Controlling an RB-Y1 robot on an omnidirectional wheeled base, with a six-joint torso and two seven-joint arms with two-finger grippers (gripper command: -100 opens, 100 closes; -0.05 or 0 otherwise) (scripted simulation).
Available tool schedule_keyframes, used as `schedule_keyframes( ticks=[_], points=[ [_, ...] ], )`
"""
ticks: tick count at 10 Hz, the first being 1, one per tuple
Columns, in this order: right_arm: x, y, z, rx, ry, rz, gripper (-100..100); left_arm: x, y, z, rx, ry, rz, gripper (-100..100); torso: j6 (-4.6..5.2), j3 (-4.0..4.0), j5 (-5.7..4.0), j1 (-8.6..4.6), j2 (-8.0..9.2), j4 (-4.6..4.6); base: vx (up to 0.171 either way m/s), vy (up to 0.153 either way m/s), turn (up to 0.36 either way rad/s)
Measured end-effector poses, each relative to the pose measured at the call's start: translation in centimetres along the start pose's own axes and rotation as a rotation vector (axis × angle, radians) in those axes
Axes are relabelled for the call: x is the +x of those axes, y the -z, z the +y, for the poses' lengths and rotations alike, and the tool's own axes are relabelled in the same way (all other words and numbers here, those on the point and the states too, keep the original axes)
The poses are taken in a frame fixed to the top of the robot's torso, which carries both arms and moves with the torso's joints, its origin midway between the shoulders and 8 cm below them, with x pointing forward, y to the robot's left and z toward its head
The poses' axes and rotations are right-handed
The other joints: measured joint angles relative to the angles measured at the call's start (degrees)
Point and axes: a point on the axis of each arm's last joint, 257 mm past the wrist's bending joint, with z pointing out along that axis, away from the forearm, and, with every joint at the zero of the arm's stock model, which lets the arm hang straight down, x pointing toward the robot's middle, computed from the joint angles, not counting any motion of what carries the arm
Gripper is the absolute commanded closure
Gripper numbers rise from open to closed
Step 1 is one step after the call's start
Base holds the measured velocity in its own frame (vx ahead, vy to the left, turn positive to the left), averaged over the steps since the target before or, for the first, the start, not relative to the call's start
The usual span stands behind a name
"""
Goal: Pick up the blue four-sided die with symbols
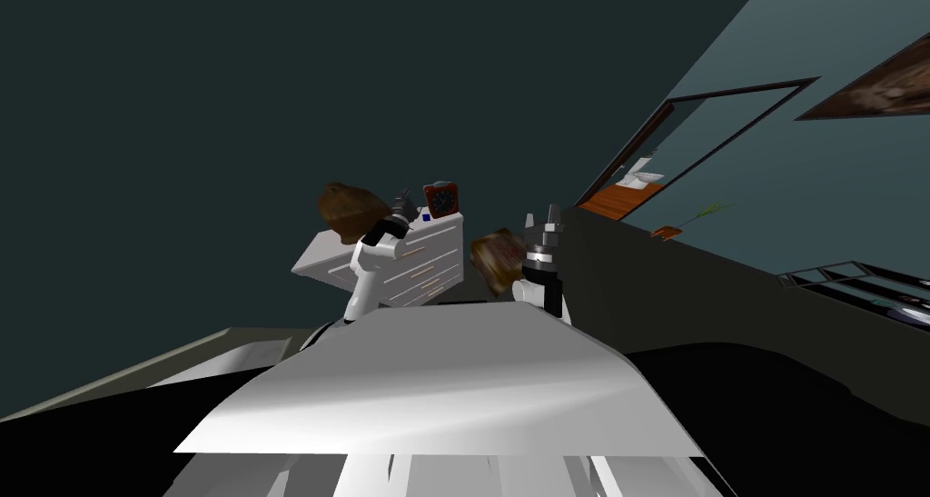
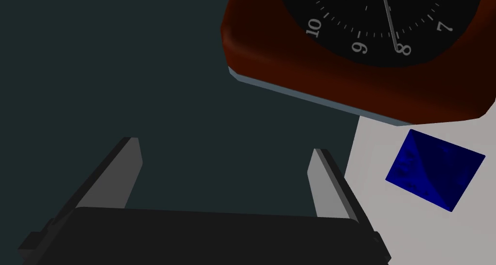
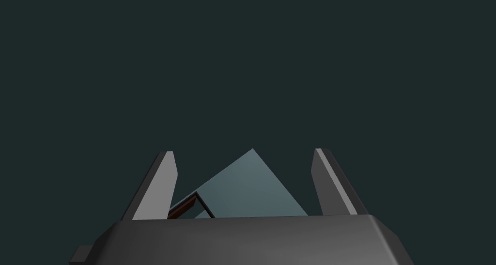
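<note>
On top of the white dresser (image 1: 427, 255) we see a red-brown clock (image 2: 339, 78) and, just beside it, the blue die (image 2: 434, 170). Our left end effector (image 2: 225, 146) hovers open near the die, which is outside its fingers (image 2: 322, 179). Our right end effector (image 3: 243, 152) is open also.

Left gripper (image 2: 225, 148) reaches forward and up, fingers wide apart; right gripper (image 3: 243, 153) held up beside it, fingers equally spread.
</note>
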Motion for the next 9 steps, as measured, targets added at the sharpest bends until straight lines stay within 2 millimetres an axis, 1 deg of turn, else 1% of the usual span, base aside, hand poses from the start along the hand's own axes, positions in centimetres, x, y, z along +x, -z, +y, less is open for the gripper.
schedule_keyframes(
  ticks=[2, 3, 4, 6, 8, 9],
  points=[
    [0.0, 0.0, 0.0, 0.0, 0.0, 0.0, 0, 0.1, -1.1, 0.4, -0.044, 0.022, 0.002, -100, 0.0, -0.02, 0.0, 0.02, -0.03, -0.01, 0.006, 0.013, 0.0],
    [0.0, 0.0, 0.0, 0.0, 0.0, 0.0, 0, 0.0, -1.3, 0.8, -0.062, 0.025, -0.003, -100, 0.0, -0.01, 0.0, 0.0, -0.01, 0.0, 0.004, 0.017, 0.012],
    [0.0, 0.0, 0.0, 0.0, 0.0, 0.0, 0, 0.2, -1.9, 0.7, -0.077, 0.037, 0.002, -100, 0.0, -0.01, 0.0, 0.02, -0.01, 0.0, 0.006, 0.017, 0.001],
    [0.0, 0.0, 0.0, 0.0, 0.0, 0.0, 0, 0.1, -2.2, 1.4, -0.121, 0.05, -0.006, -100, 0.0, 0.0, 0.0, 0.0, 0.0, 0.0, 0.004, 0.011, 0.005],
    [0.0, 0.0, 0.0, 0.0, 0.0, 0.0, 0, 0.3, -3.1, 1.7, -0.16, 0.072, -0.005, -100, 0.0, -0.01, 0.0, 0.01, -0.02, -0.01, 0.007, 0.01, 0.0],
    [0.0, 0.0, 0.0, 0.0, 0.0, 0.0, 0, 0.2, -3.1, 2.1, -0.181, 0.075, -0.011, -100, -0.01, 0.0, 0.0, -0.01, 0.0, 0.0, 0.009, 0.016, 0.01]
  ],
)
